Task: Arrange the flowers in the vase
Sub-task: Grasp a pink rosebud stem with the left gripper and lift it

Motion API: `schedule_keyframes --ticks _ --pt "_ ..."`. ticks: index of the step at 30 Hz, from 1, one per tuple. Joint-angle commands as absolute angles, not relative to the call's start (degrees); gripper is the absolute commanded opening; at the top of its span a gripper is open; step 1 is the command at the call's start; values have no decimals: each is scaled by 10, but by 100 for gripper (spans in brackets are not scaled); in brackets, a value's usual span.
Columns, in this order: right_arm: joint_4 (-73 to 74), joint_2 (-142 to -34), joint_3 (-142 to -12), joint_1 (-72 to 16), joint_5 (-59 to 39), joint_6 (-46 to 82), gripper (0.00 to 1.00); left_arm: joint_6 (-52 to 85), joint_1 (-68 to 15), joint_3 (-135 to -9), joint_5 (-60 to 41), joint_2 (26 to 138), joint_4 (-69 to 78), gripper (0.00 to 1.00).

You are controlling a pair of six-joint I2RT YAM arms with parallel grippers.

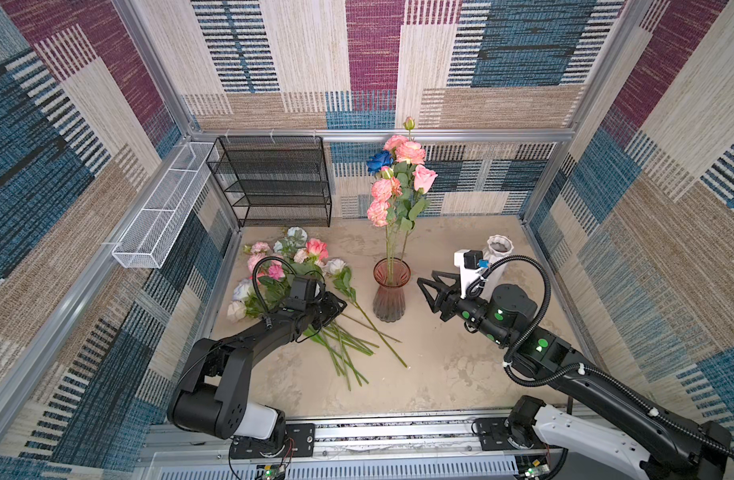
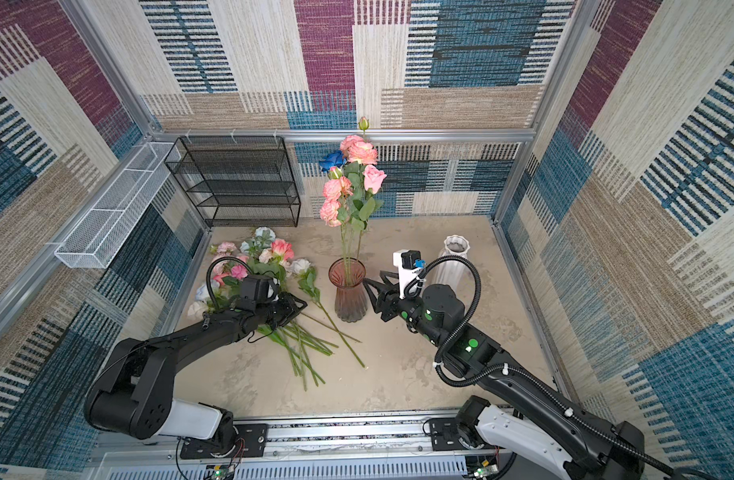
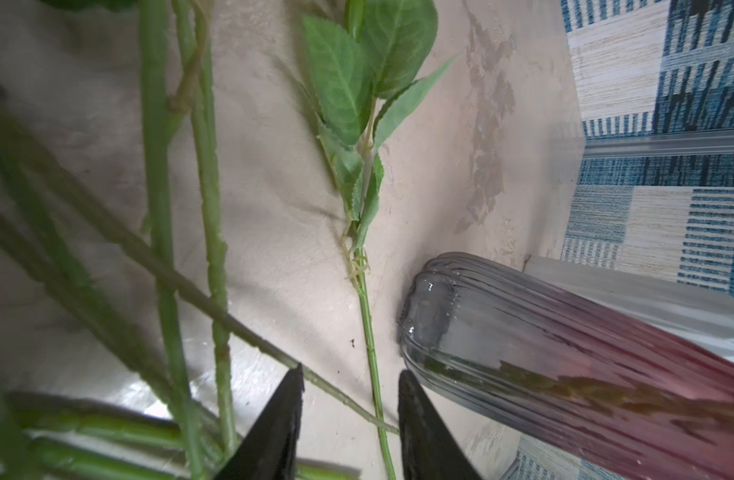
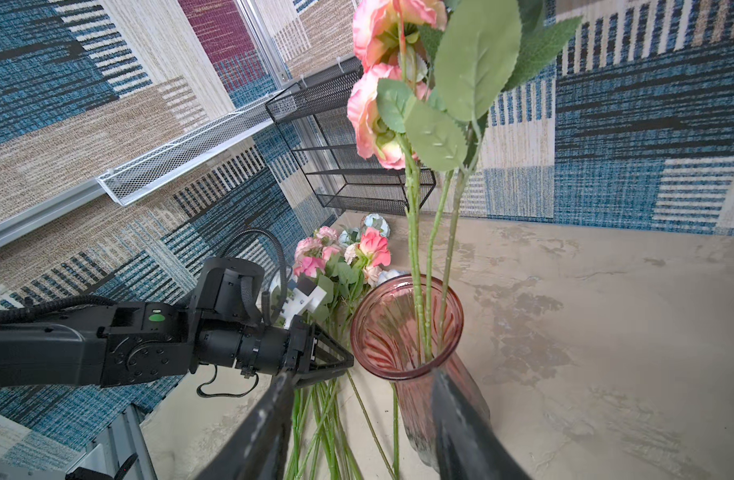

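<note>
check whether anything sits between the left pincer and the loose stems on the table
Nothing visible does. In the left wrist view the left pincer straddles one leafy stem on the table; a second stem crosses it right there and might get caught too.

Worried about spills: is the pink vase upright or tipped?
Upright. The pink vase stands on its base, with flower stems rising from its mouth.
</note>
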State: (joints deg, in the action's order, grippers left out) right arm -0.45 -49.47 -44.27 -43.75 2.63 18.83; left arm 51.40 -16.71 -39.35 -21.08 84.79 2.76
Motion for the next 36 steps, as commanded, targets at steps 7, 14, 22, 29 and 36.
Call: schedule_keyframes --ticks 7,14,22,29,36 --pt "-9 -484 -439 -438 50 191 55 567 -191 -365 -213 888 92 54" --pt "-10 -489 -441 -437 51 191 55 593 -197 -335 -199 856 121 53" --pt "-6 -491 -438 -437 53 191 55 588 -201 -316 -163 785 96 53" --pt "-10 -491 -440 -437 54 194 55 624 -201 -322 -191 871 176 45" --pt "-22 -476 -441 -438 59 197 55 642 -197 -333 -156 919 214 35"
